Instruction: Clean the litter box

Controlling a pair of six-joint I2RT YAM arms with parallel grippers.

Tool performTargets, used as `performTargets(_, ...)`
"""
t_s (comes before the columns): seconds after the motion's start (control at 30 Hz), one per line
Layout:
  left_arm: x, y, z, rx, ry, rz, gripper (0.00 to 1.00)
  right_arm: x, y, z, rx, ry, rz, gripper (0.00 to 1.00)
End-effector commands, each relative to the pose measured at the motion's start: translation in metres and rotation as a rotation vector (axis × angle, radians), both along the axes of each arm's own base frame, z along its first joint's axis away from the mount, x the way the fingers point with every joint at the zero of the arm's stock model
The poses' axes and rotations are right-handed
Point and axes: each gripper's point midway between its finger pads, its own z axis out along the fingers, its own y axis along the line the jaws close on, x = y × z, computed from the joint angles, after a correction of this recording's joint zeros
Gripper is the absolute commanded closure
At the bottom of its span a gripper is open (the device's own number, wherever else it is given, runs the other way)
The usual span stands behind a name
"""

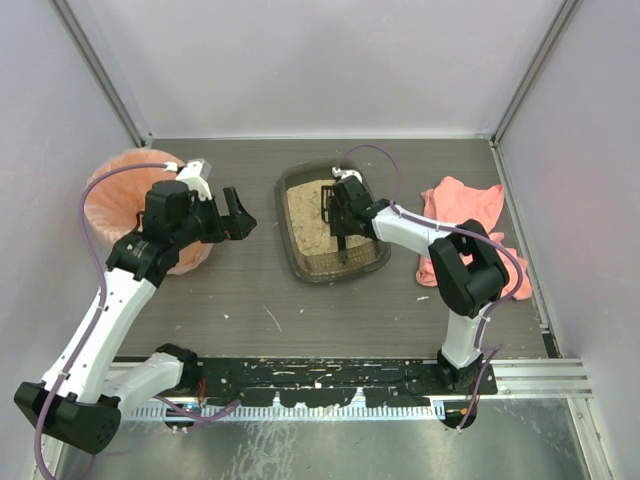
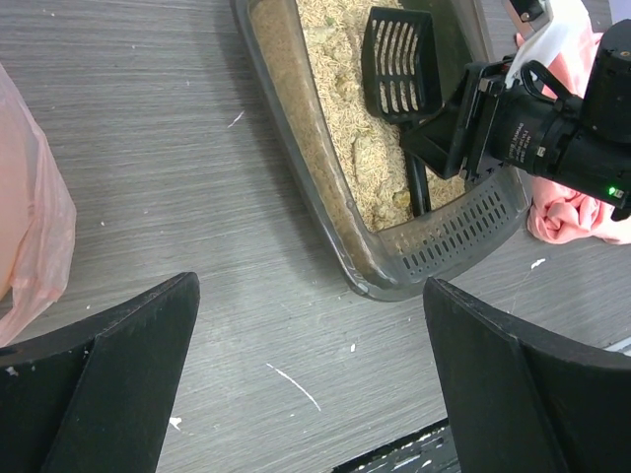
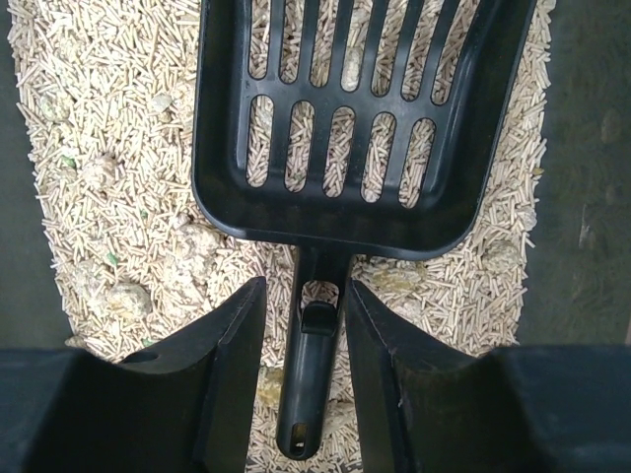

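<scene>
The dark olive litter box sits mid-table with beige pellet litter and some clumps in it. It also shows in the left wrist view. A black slotted scoop lies on the litter, its pan empty. My right gripper is low over the box. Its fingers straddle the scoop handle, with thin gaps on both sides. My left gripper hangs wide open and empty over bare table left of the box.
A round bin lined with a peach-pink bag stands at the far left, its bag edge in the left wrist view. A pink cloth lies right of the box. White walls enclose the table.
</scene>
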Motion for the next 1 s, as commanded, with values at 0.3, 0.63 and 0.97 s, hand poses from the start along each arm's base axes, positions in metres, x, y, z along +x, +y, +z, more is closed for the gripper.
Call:
performTargets(0.3, 0.005, -0.001, 0.017, -0.014, -0.075, -0.011, 0.02, 0.017, 0.006, 0.008, -0.017, -0.033, -0.006, 0.57)
performTargets(0.63, 0.006, 0.003, 0.016, -0.011, -0.067, 0.003, 0.02, 0.024, 0.010, 0.037, -0.019, -0.103, 0.020, 0.75)
performTargets(0.97, 0.006, 0.011, 0.019, 0.010, -0.092, 0.036, 0.02, 0.052, 0.021, 0.077, -0.073, -0.189, 0.092, 0.78)
